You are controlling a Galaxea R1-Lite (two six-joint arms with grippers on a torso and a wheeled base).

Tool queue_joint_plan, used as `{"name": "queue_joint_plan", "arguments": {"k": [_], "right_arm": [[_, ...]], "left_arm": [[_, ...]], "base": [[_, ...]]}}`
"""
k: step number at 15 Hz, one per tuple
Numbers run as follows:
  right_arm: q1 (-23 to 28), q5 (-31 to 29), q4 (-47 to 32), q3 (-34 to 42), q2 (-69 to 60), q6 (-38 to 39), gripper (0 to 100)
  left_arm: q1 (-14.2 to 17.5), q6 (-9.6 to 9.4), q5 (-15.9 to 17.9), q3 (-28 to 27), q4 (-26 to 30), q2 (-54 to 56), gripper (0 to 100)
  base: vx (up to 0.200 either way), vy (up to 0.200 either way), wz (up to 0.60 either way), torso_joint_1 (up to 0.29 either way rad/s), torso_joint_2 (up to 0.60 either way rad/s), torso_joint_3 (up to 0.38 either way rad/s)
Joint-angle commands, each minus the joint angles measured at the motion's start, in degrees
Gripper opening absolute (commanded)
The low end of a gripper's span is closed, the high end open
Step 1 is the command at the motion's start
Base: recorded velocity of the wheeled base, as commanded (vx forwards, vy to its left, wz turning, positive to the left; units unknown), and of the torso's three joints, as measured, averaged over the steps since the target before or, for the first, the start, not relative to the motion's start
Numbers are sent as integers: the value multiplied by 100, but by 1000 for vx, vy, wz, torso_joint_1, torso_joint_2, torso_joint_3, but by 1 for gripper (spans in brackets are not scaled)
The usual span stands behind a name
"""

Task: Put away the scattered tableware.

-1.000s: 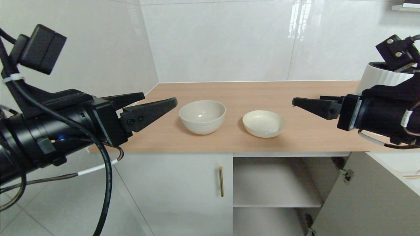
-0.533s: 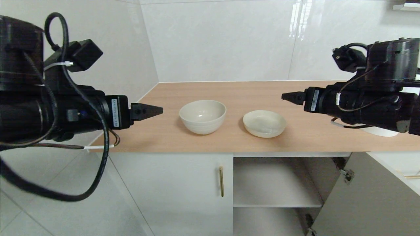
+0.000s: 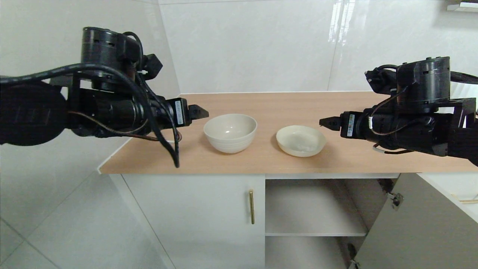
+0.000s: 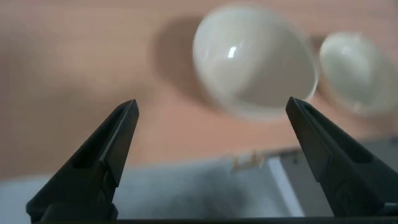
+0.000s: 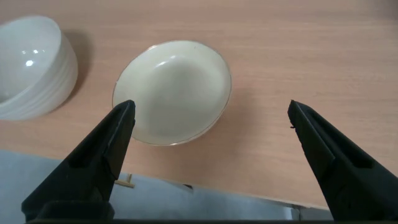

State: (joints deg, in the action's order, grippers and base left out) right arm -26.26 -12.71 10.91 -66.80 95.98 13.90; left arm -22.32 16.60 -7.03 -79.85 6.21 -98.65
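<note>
A deep white bowl (image 3: 230, 132) and a shallow cream dish (image 3: 300, 140) stand side by side on the wooden counter (image 3: 351, 108). My left gripper (image 3: 202, 112) hovers just left of the deep bowl, at rim height. In the left wrist view the gripper (image 4: 211, 109) is open, with the bowl (image 4: 255, 62) ahead and the dish (image 4: 357, 71) beyond it. My right gripper (image 3: 323, 122) hangs just right of the dish. From the right wrist, the gripper (image 5: 211, 109) is open and empty above the dish (image 5: 173, 90), with the bowl (image 5: 31, 65) off to one side.
Below the counter an open cupboard shows a white shelf (image 3: 313, 234), with its door (image 3: 403, 224) swung out at the right. A closed door with a brass handle (image 3: 251, 206) is to the left. Tiled walls close the back and left.
Both wrists have rolled, so the jaws now show edge-on in the head view. The left gripper has moved right, up to the deep bowl. The right arm has drawn in slightly toward the dish.
</note>
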Motion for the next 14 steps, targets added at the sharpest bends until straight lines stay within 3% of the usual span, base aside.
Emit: {"name": "queue_joint_plan", "arguments": {"k": [1,3,4,14], "right_arm": [[-2,-3,-1,36,-123,-1,100],[-2,-21,8,45,-167,-1,100],[-2,-21,8,45,-167,-1,100],[-2,-29,43,71,-229,-1,100]], "left_arm": [[-18,1,-272,-602,91,-823,100],[-132,-26,-817,-918,91,-1403,100],[-132,-26,-914,-962,91,-1482,100],[-123,45,-923,-1094,100,-1746,100]], "base": [[0,0,0,0,0,0],[0,0,0,0,0,0],[0,0,0,0,0,0],[0,0,0,0,0,0]]}}
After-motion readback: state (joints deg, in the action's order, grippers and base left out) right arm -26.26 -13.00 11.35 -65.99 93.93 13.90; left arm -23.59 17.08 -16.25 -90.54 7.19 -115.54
